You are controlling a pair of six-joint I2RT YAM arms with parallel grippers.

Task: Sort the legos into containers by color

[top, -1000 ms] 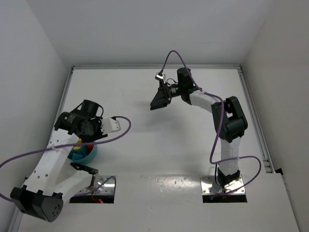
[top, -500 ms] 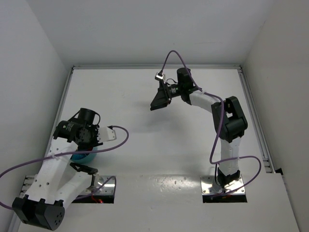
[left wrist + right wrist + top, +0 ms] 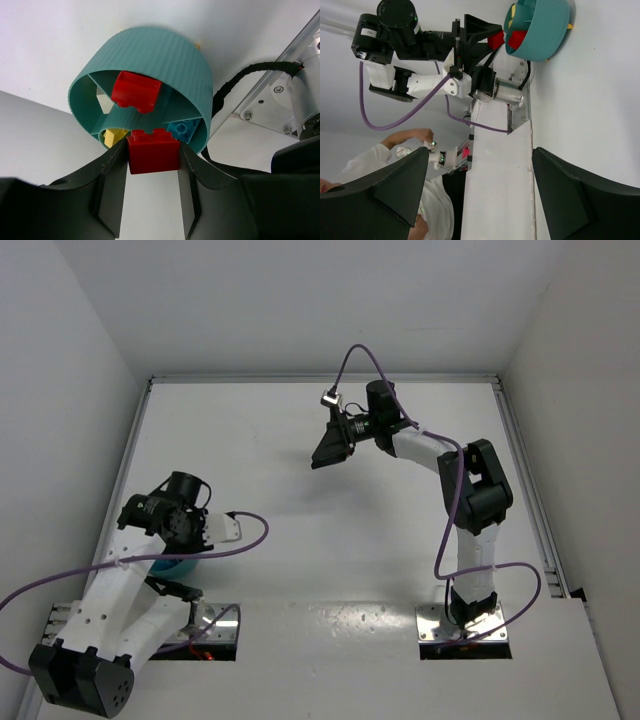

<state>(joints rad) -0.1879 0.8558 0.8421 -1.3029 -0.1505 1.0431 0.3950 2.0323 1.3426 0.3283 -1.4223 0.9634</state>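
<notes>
Teal ribbed round bowl (image 3: 165, 55) sits at table (image 3: 300, 540) near-left corner, more hidden under the left arm vs 1 s ago. Left tool (image 3: 152, 150) pinches a glossy studded red lego (image 3: 151, 159) at its rim. Inside, in separate compartments: another red brick (image 3: 136, 91), yellow brick (image 3: 115, 136), blue brick (image 3: 184, 131). Right tool (image 3: 328, 448) spread wide, unmoved.

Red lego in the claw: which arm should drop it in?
Left. The left gripper holds the red lego at the teal bowl, where another red lego sits. The right gripper hangs open, far away.
</notes>
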